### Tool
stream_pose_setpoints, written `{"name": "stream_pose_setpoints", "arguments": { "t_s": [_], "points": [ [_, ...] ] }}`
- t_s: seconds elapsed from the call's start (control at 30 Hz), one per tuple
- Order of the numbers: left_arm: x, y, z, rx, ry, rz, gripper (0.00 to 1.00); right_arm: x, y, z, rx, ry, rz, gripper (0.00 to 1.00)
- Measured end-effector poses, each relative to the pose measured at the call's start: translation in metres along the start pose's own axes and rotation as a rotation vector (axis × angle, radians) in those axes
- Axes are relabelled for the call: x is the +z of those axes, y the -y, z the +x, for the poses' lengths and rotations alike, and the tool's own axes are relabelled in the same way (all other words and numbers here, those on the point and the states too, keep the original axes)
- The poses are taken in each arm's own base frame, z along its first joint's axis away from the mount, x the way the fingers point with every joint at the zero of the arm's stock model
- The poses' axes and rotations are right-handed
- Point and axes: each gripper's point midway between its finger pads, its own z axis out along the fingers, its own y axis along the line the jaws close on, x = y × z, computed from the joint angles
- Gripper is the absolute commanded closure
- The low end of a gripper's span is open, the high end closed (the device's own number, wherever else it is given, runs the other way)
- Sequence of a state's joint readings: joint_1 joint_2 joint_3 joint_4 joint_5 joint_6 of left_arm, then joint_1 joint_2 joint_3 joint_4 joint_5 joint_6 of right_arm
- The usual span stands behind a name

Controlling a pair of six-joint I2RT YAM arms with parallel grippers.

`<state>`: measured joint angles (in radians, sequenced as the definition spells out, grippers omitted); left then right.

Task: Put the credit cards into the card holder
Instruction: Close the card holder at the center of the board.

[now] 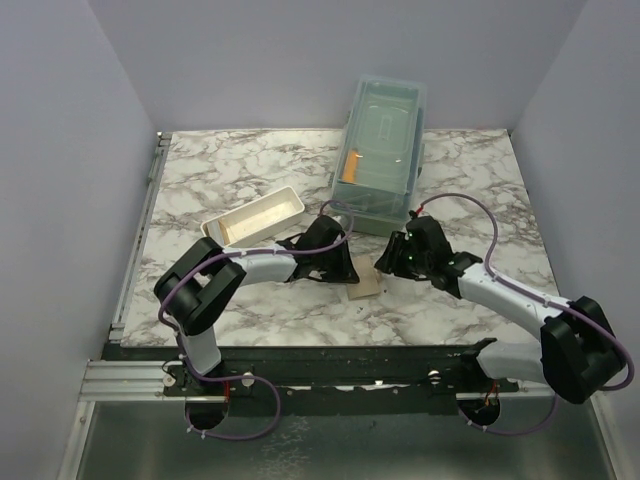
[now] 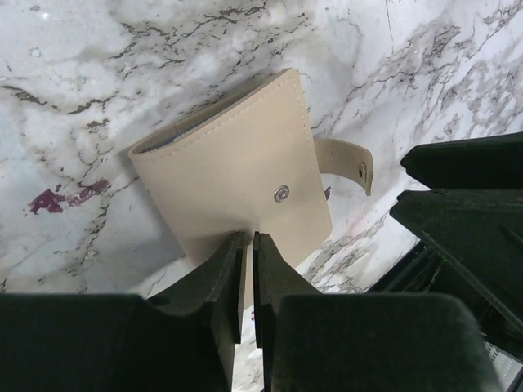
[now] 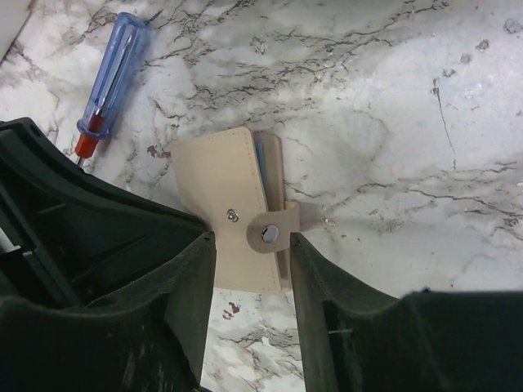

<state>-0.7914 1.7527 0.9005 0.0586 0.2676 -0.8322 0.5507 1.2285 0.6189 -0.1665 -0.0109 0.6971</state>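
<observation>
**A:** Marble table (image 1: 250,170) under grey walls is seen from above. Where is the card holder (image 1: 366,290)?

**B:** It is found lying flat between the two sets of fingers, with the left gripper (image 1: 335,262) on one side and the right gripper (image 1: 398,258) on the other. A clear lidded box (image 1: 385,130) and a white tray (image 1: 255,218) are seen beyond the fingers.

**A:** What is shown from the left wrist?

**B:** The left fingers are pressed almost together, and the tan cover appears to be right under their tips. The strap (image 2: 347,163) is seen unfastened, off to the right of the fingertips.

**A:** And from the right wrist?

**B:** The right fingers are spread, with the strap's snap end between them but not gripped. A blue edge (image 3: 260,155) is seen just ahead of the fingertips; lining or card cannot be told. No loose credit cards are seen. A screwdriver (image 3: 110,82) lies well left of the fingers.

**A:** How is the step best done?

**B:** The cover should probably be kept pinned by the left fingers. The strap should be closed on squarely at its snap end, so that the holder is not dragged or twisted.
</observation>
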Motion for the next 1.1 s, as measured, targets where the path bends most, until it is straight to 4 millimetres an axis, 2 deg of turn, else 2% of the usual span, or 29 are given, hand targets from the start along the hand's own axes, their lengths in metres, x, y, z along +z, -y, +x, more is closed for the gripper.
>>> {"name": "stream_pose_setpoints", "arguments": {
  "t_s": [0.3, 0.77, 0.93, 1.1],
  "points": [
    [0.003, -0.002, 0.000, -0.003, -0.014, -0.016, 0.89, 0.012, -0.001, -0.001, -0.052, -0.041, 0.017, 0.64],
    [0.003, -0.003, -0.001, -0.004, -0.015, -0.019, 0.89, 0.014, 0.003, 0.007, -0.089, -0.093, 0.045, 0.60],
    [0.003, -0.003, -0.001, -0.004, -0.015, -0.019, 0.90, 0.018, 0.004, 0.010, -0.097, -0.112, 0.049, 0.67],
    [0.003, -0.003, -0.001, -0.004, -0.015, -0.019, 0.90, 0.018, 0.004, 0.012, -0.102, -0.119, 0.050, 0.79]
  ]
}}
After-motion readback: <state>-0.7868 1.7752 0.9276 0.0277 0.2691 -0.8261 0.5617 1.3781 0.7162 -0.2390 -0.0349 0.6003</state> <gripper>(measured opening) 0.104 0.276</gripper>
